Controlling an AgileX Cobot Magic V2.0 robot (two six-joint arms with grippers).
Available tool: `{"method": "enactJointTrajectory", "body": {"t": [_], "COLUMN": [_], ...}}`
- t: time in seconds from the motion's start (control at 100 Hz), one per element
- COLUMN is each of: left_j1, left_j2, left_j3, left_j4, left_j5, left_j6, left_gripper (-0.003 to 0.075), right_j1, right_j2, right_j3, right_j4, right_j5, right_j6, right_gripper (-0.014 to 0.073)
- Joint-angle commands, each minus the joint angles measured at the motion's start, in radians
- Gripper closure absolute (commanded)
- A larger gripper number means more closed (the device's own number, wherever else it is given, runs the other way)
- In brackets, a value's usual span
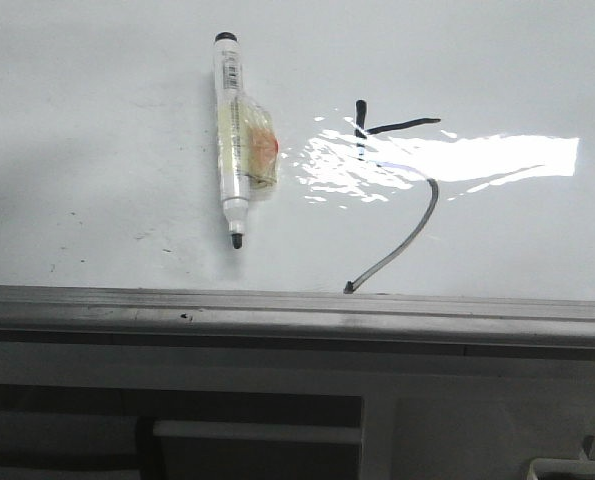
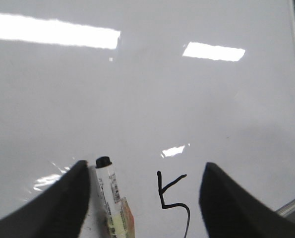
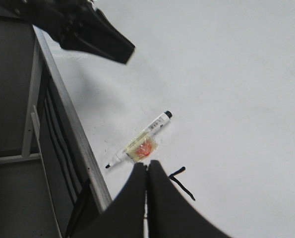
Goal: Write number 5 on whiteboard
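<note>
The whiteboard (image 1: 97,130) lies flat and fills the scene. The number 5 (image 1: 424,215) is drawn in black, with a short upright stroke, a top bar and a long greyish tail reaching the near edge. It also shows in the left wrist view (image 2: 169,193), and partly in the right wrist view (image 3: 183,182). A white marker (image 1: 239,140) with a yellow-orange tape patch lies loose left of it, uncapped, tip towards the near edge. My left gripper (image 2: 145,198) is open and empty above the marker (image 2: 110,193) and the figure. My right gripper (image 3: 147,166) is shut on nothing, above the board near the marker (image 3: 140,144).
A grey metal edge strip (image 1: 277,305) runs along the board's near side, with a dark frame and shelf (image 1: 257,430) below it. A bright glare patch (image 1: 477,158) lies across the figure. The left gripper's dark body (image 3: 92,32) shows in the right wrist view.
</note>
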Motion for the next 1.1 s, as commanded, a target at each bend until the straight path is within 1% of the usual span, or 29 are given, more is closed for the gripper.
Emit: {"method": "enactJointTrajectory", "body": {"t": [0.0,0.06,0.13,0.16,0.22,0.33,0.45,1.09], "left_j1": [0.000,0.000,0.000,0.000,0.000,0.000,0.000,0.000], "left_j2": [-0.116,-0.187,-0.259,-0.288,-0.323,-0.360,-0.358,-0.363], "left_j3": [0.033,0.092,0.156,0.179,0.218,0.266,0.273,0.289], "left_j4": [0.016,0.016,0.016,0.014,0.014,0.012,0.012,0.012], "left_j5": [-0.029,-0.029,-0.029,-0.029,-0.029,-0.027,-0.006,-0.007], "left_j6": [0.068,0.072,0.072,0.072,0.072,0.072,0.072,0.072], "left_gripper": [0.0510,0.0628,0.0741,0.0740,0.0741,0.0741,0.0741,0.0741], "right_j1": [-0.011,-0.011,-0.011,-0.011,-0.011,-0.011,-0.011,-0.011], "right_j2": [-0.060,-0.128,-0.211,-0.244,-0.313,-0.405,-0.451,-0.453], "right_j3": [0.005,0.049,0.103,0.125,0.170,0.219,0.252,0.273], "right_j4": [-0.089,-0.196,-0.329,-0.375,-0.443,-0.445,-0.445,-0.445], "right_j5": [-0.025,-0.015,0.000,0.010,0.041,0.095,0.104,0.109], "right_j6": [0.072,0.182,0.334,0.393,0.433,0.433,0.433,0.433], "right_gripper": [0.0636,0.0636,0.0636,0.0636,0.0636,0.0636,0.0636,0.0636]}}
